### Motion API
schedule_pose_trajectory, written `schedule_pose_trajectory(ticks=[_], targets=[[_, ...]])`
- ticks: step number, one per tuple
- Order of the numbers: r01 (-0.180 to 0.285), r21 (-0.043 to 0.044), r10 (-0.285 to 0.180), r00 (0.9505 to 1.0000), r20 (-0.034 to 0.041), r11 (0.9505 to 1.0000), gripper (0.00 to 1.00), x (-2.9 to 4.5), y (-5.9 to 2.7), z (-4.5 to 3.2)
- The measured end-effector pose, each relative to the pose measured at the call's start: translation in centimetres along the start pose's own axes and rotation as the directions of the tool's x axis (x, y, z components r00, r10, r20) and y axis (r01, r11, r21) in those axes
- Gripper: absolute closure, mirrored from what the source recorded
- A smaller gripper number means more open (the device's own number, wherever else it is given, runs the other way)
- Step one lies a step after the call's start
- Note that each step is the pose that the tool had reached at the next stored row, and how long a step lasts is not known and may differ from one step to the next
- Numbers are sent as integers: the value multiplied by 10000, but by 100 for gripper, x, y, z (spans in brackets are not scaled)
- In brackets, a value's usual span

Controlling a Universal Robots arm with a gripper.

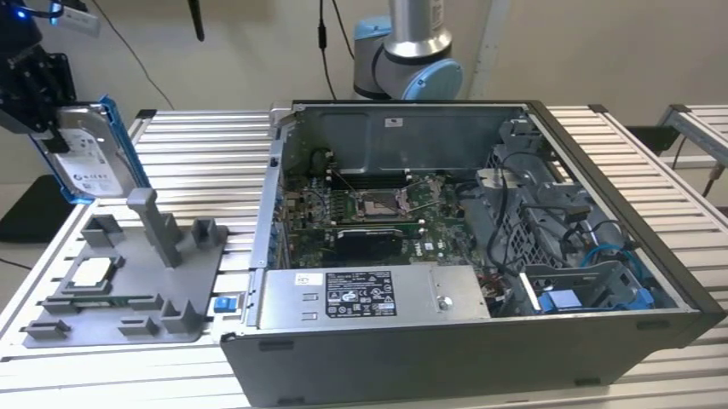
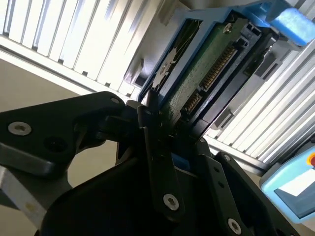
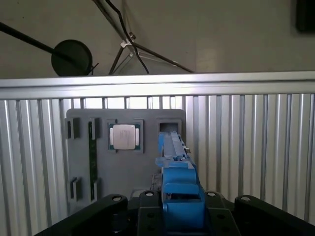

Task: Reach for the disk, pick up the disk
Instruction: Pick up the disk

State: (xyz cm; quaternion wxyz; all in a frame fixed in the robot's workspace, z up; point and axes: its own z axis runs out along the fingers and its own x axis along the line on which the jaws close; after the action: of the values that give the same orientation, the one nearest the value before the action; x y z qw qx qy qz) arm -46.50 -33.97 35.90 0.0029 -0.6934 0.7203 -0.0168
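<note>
Up at the exterior view's left edge, your disk (image 1: pixel 91 162) stands on edge in the air with its label face toward the camera and its blue bracket down the side nearer the computer case (image 1: pixel 455 362). You have open air under it. The grey tray (image 1: pixel 125 294) lies lower down on the slatted table (image 1: pixel 205 145), and the tray's tall post (image 1: pixel 155 223) stands below the disk and toward the exterior view's right, not touching it. The case wall is well apart on that same side.

In the first wrist view you look along the disk's thin edge (image 3: pixel 173 157). The tray (image 3: pixel 123 172) is spread beyond it, and the square chip (image 3: pixel 123 136) sits in its pocket just beside the disk's line.

Your gripper (image 1: pixel 48 128) has the disk clamped. In the second wrist view its black fingers (image 2: pixel 158 162) press against the two flat faces of the disk (image 2: pixel 206 73) at the near end, and the rest of the disk juts out past them. The first wrist view shows the gripper (image 3: pixel 179 209) closed around the bracket's blue end.
</note>
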Motion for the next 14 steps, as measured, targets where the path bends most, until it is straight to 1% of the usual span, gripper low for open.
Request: schedule_pose_trajectory(ticks=[14], targets=[[1, -1, -1, 10000, 0, 10000, 100, 4, -6, -201]])
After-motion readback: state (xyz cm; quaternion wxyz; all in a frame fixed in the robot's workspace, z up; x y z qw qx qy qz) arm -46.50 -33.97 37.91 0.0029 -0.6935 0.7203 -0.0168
